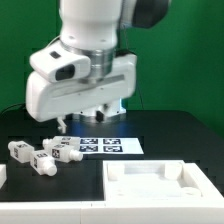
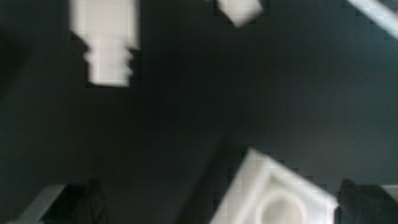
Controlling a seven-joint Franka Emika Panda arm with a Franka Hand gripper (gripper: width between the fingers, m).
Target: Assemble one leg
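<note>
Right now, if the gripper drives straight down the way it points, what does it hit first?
Probably the bare black table, under the open gripper. The corner of a white rimmed panel juts in near one finger and may catch first; depth is unclear.

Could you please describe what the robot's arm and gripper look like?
The arm is white with rounded shells and a dark grey joint band. The gripper has a boxy white body and dark fingers. A thin cable shows.
</note>
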